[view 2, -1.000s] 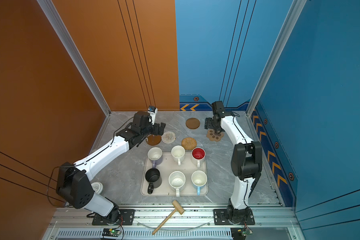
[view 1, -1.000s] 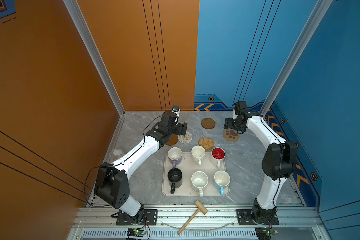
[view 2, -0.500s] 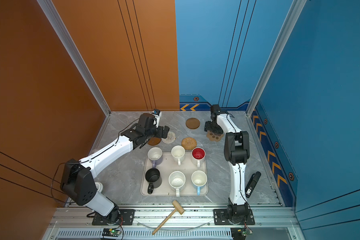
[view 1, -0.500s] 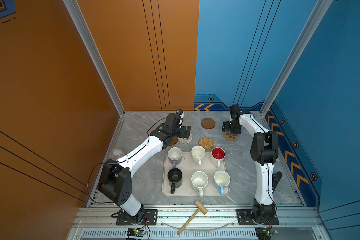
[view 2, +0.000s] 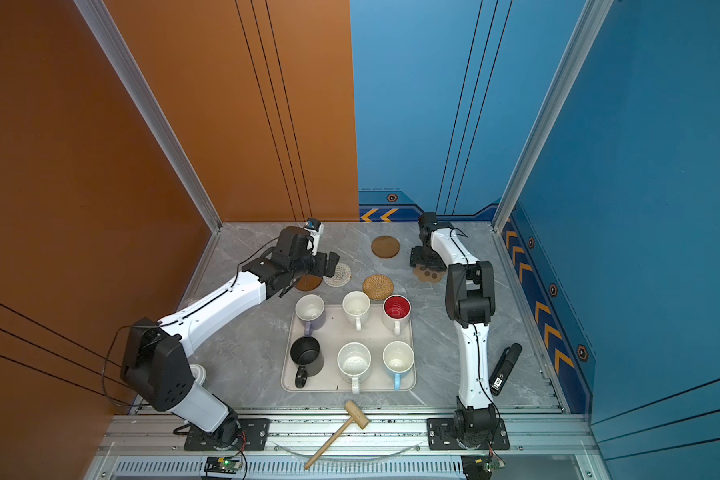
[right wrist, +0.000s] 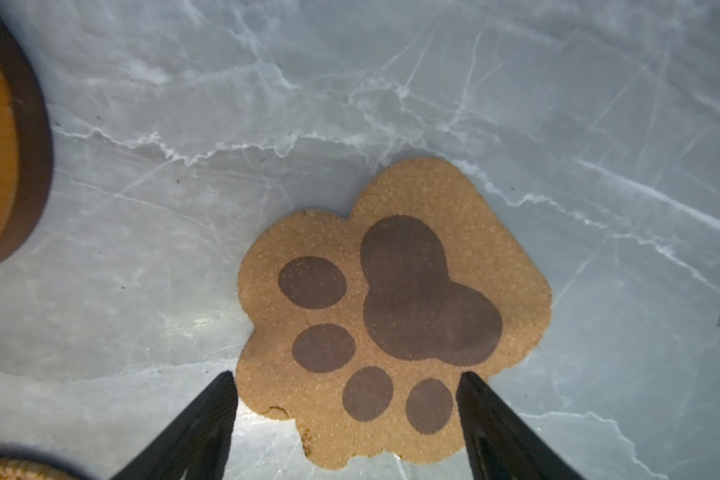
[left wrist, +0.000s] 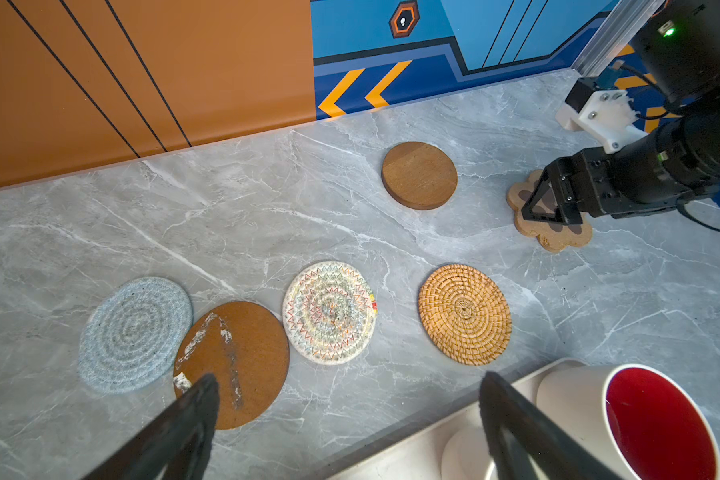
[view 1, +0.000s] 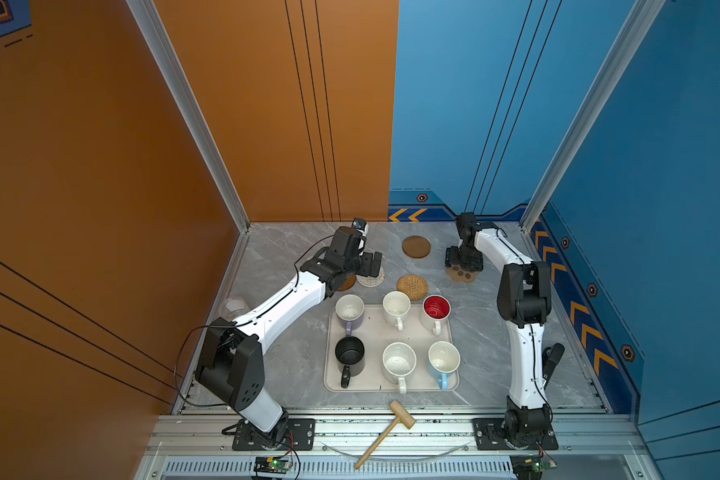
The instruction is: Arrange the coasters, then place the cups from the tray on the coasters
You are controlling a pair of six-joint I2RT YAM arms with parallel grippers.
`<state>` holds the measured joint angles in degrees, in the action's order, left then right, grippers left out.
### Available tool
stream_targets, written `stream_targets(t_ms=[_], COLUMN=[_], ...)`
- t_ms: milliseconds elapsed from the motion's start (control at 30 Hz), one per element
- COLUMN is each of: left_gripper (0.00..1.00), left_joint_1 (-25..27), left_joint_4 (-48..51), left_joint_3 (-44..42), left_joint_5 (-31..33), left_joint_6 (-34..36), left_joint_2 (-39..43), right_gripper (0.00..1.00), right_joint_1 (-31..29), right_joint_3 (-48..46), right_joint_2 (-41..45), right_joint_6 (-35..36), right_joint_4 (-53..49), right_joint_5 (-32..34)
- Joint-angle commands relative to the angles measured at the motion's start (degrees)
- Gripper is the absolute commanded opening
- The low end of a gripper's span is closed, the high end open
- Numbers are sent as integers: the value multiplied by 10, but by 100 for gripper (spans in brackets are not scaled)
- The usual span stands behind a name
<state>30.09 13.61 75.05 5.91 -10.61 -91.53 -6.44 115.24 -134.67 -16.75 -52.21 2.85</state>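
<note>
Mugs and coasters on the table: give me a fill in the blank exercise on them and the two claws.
The tray holds ___ mugs.
The mug at the tray's far right corner is ___ inside.
The open right claw stands over a coaster shaped like a ___.
The open left claw holds ___.
Missing words: six, red, paw, nothing.

tan paw-shaped coaster [right wrist: 391,316]: grainy cork, matt | tan round rattan coaster [left wrist: 464,314]: coiled weave, rough | brown round disc coaster [left wrist: 419,175]: smooth wood | grey veined tabletop [left wrist: 267,208]: polished marble look | red-lined white mug [left wrist: 657,424]: glossy glaze
</note>
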Motion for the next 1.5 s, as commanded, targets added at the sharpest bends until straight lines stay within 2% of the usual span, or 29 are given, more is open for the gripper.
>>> stream_targets(t_ms=[0, 400, 700, 1100, 1300, 1467], left_gripper=[98, 99, 99, 99, 99, 99], left_joint_1=[6, 6, 6, 5, 5, 7], left_joint_4=[9, 9, 9, 9, 5, 2], left_joint_3=[-2, -15, -24, -39, -43, -41], left_joint_5=[1, 9, 11, 14, 15, 17], left_joint_6=[-4, -2, -2, -4, -5, -7], left_joint_2=[8, 18, 25, 43, 54, 60], right_gripper=[82, 81, 81, 80, 83, 85], right_joint_1=[-3, 10, 19, 27, 16, -10], right_joint_3=[11, -20, -83, -120, -178, -170], right_joint_2=[-22, -21, 14, 51, 123, 187], right_joint_6=[6, -7, -10, -19, -14, -8], right_joint_4=[-34, -35, -34, -22, 57, 100], right_joint_5=[23, 6, 23, 17, -7, -19])
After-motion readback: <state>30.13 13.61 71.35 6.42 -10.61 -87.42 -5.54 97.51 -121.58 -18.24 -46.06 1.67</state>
